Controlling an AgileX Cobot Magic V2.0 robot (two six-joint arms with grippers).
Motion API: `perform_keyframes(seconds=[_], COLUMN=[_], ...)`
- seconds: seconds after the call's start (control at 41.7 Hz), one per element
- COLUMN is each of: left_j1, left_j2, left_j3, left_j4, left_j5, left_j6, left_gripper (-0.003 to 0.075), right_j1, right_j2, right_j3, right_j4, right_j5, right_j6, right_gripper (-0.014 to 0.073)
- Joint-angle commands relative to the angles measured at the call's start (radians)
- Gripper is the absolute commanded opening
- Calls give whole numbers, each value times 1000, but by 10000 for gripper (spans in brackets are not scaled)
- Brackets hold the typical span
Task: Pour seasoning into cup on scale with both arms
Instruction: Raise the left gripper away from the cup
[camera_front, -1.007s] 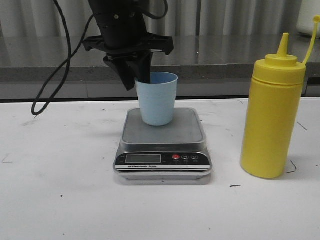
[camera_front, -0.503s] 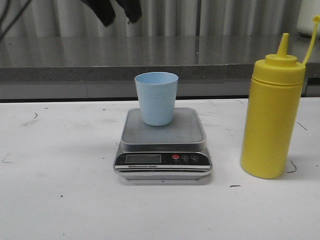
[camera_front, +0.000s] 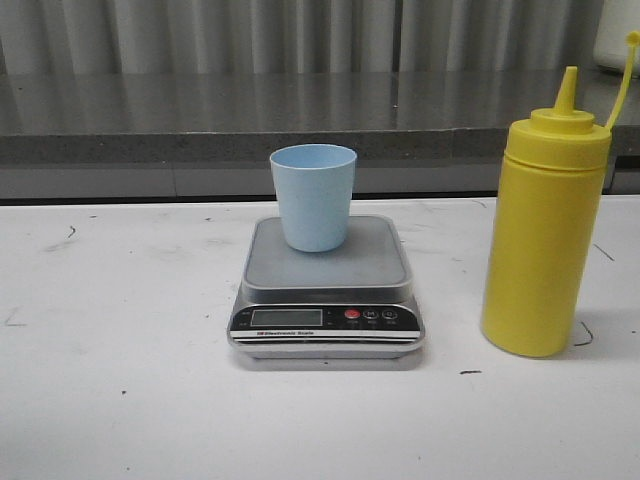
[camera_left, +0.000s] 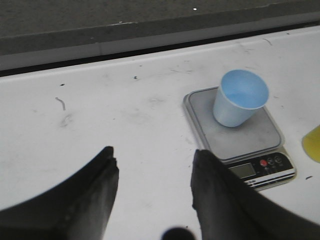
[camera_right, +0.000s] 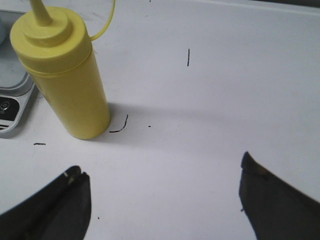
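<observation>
My left fingers (camera_left: 152, 187) are spread apart and hold nothing, off to the left of the scale (camera_front: 327, 292). The cup (camera_front: 313, 196) stands upright on its platform, mouth up. Right of the scale the seasoning (camera_front: 543, 222) stands upright, nozzle up, on the scuffed white table (camera_front: 120, 380). My right fingers (camera_right: 165, 197) gape wide, empty.

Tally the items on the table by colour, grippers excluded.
Yellow: 1, the seasoning bottle
Pale blue: 1, the cup
Grey and black: 1, the scale
Total: 3
</observation>
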Motion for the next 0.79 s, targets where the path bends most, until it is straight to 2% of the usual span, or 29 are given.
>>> perform_keyframes(seconds=[0.0, 0.192, 0.312, 0.767], left_j1=[32, 39, 39, 39], left_j2=[-123, -314, -376, -397], left_j3=[73, 258, 321, 339], left_j4=[5, 7, 2, 2], left_j5=[-83, -82, -59, -56], left_j6=[3, 3, 3, 3], left_gripper=[333, 333, 333, 333], right_j1=[-1, -1, -1, 0], right_j2=[9, 9, 9, 9], right_j3=[-25, -25, -25, -25], right_j4=[-10, -10, -10, -6], right_j5=[-55, -54, -54, -97], right_j6=[-6, -6, -6, -20], right_gripper=[621, 621, 621, 621])
